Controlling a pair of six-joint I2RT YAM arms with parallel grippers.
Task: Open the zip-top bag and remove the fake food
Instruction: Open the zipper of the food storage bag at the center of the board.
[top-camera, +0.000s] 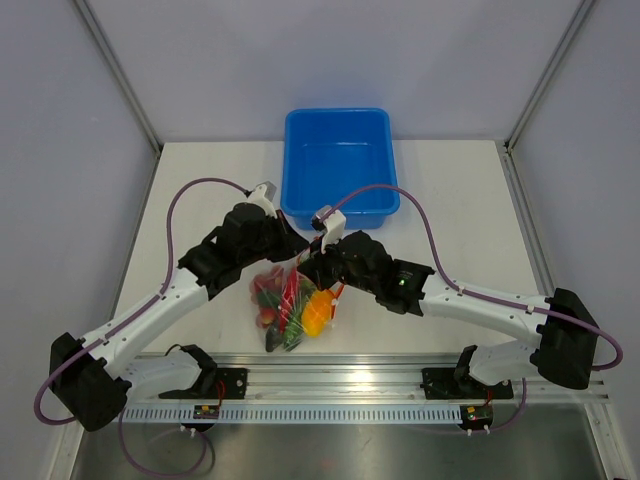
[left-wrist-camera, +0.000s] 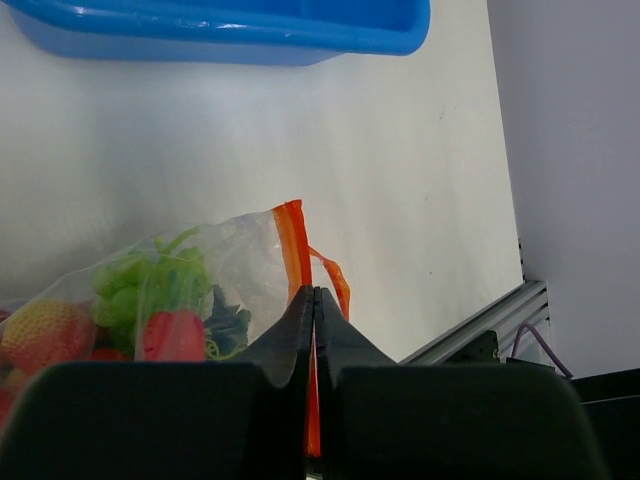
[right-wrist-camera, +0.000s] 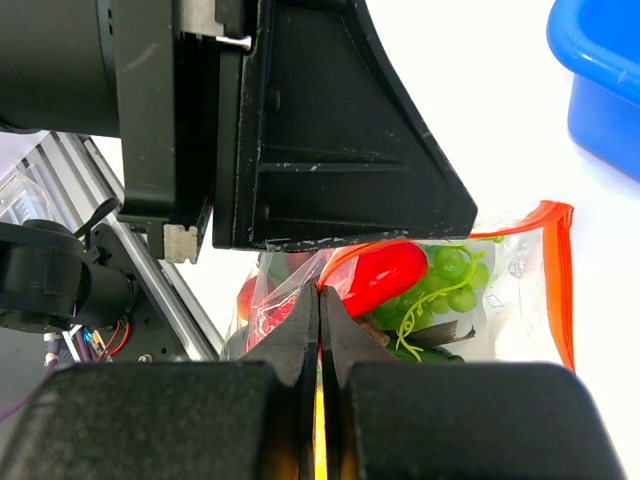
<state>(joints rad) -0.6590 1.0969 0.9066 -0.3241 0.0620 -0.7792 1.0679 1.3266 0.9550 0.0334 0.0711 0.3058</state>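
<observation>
The zip-top bag (top-camera: 290, 300) lies between the two arms, full of fake food (top-camera: 316, 314). Both grippers meet at its mouth. My left gripper (left-wrist-camera: 315, 292) is shut on the orange-red zip strip (left-wrist-camera: 292, 245), which runs up between its fingers. My right gripper (right-wrist-camera: 320, 290) is shut on the opposite lip of the bag (right-wrist-camera: 520, 250), just below the left gripper's black fingers (right-wrist-camera: 330, 130). Through the clear plastic I see a red chili (right-wrist-camera: 385, 272), green grapes (right-wrist-camera: 450, 275) and dark green leaves. From above, the left gripper (top-camera: 296, 255) and right gripper (top-camera: 306, 263) nearly touch.
A blue tub (top-camera: 340, 160) stands at the back of the table, just beyond the grippers. The aluminium rail (top-camera: 340, 385) with both arm bases runs along the near edge. Grey walls close in the table on the left, right and back.
</observation>
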